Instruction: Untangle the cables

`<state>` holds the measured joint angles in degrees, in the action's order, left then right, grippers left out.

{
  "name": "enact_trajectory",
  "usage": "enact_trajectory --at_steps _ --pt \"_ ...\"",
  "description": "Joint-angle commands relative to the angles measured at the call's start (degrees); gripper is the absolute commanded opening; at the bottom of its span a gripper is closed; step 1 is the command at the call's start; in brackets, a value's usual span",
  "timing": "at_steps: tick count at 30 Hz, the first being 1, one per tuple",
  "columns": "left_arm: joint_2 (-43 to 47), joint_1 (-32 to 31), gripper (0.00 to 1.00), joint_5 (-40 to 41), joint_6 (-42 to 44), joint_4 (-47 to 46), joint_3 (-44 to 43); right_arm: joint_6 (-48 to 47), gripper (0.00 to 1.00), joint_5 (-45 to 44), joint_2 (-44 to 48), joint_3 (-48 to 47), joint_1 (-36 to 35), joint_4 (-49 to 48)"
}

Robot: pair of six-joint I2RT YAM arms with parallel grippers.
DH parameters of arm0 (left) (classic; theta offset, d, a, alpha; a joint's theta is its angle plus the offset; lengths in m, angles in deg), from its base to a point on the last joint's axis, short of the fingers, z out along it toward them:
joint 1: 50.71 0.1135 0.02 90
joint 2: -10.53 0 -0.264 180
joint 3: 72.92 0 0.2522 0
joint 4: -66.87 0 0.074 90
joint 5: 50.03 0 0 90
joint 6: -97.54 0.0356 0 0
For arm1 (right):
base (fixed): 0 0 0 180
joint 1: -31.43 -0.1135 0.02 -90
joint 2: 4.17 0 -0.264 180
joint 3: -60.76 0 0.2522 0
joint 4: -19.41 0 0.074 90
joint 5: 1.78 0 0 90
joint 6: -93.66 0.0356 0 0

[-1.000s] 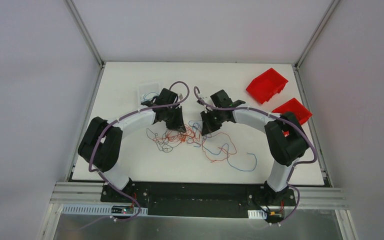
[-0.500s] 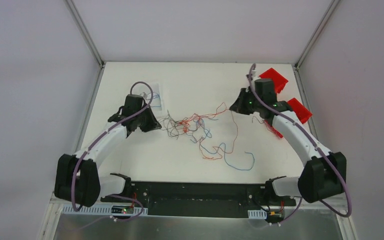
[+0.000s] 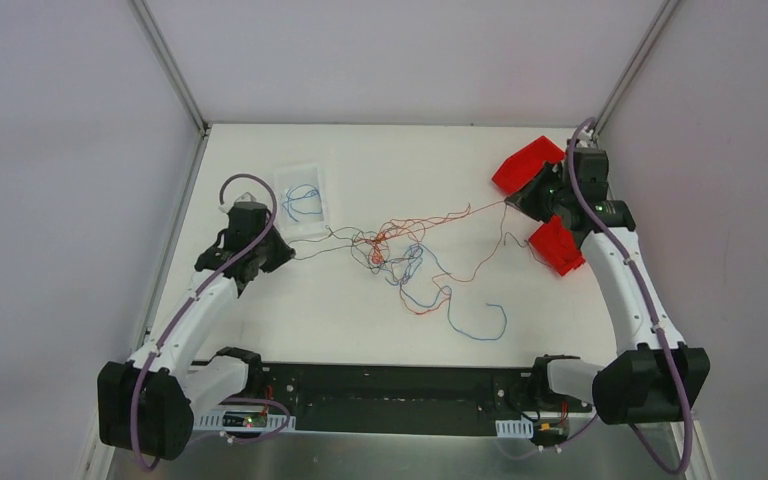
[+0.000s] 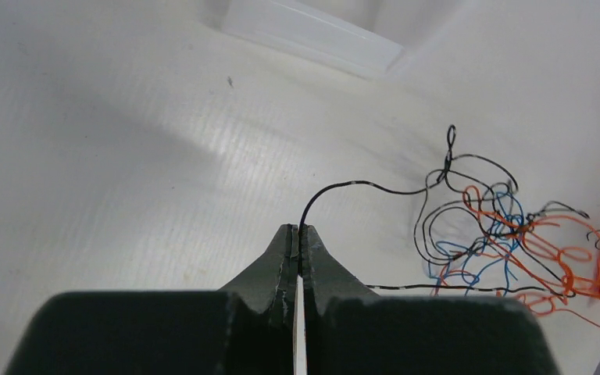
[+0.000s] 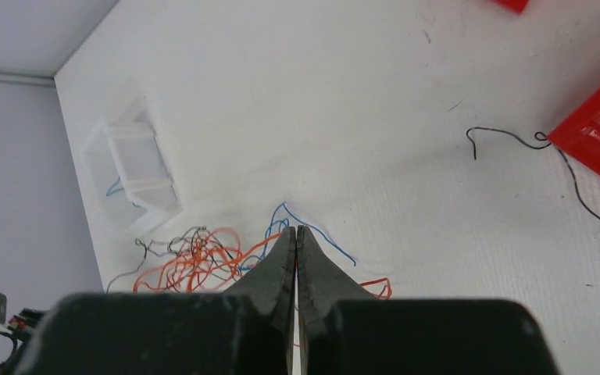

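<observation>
Left gripper (image 3: 286, 257) and right gripper (image 3: 513, 199) have swung well apart within the last second, from side by side over the heap to opposite sides of the table (image 3: 290, 330). Both are pinched tight: the left on a black strand (image 4: 359, 185), the right on an orange strand (image 3: 450, 214) running taut to its tips. The cables (image 3: 390, 250) are now drawn out mid-table, with the knot still bunched at centre. Judgement: loops loosened, knot not freed. A blue strand (image 3: 480, 325) lies slack on the near side.
</observation>
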<state>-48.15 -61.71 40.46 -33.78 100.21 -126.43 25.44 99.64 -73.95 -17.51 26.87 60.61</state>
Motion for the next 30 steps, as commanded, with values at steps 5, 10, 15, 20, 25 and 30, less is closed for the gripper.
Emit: enact_trajectory --at_steps 5,10,15,20,25,30 --pt "6.9 8.7 0.0 6.5 -4.8 5.6 2.1 3.4 0.0 -8.0 -0.6 -17.8 10.1 10.1" --pt "8.2 10.7 0.0 5.4 -3.0 6.4 1.9 3.6 0.0 -8.5 0.1 -21.1 11.4 10.6" --pt "6.3 10.7 0.0 -1.5 1.0 5.9 0.0 3.1 0.0 0.2 0.9 -19.6 11.1 9.2" --pt "6.5 10.6 0.03 -6.2 3.6 5.4 -1.0 2.5 0.0 1.3 -0.5 -23.2 10.3 9.3" --pt "4.0 7.2 0.65 -18.1 10.0 5.3 -5.1 1.0 0.0 7.2 -3.8 -30.8 7.9 12.2" --pt "2.8 -6.6 0.95 -6.7 12.5 5.3 -9.7 1.6 0.0 8.1 -4.2 -30.8 3.6 12.9"
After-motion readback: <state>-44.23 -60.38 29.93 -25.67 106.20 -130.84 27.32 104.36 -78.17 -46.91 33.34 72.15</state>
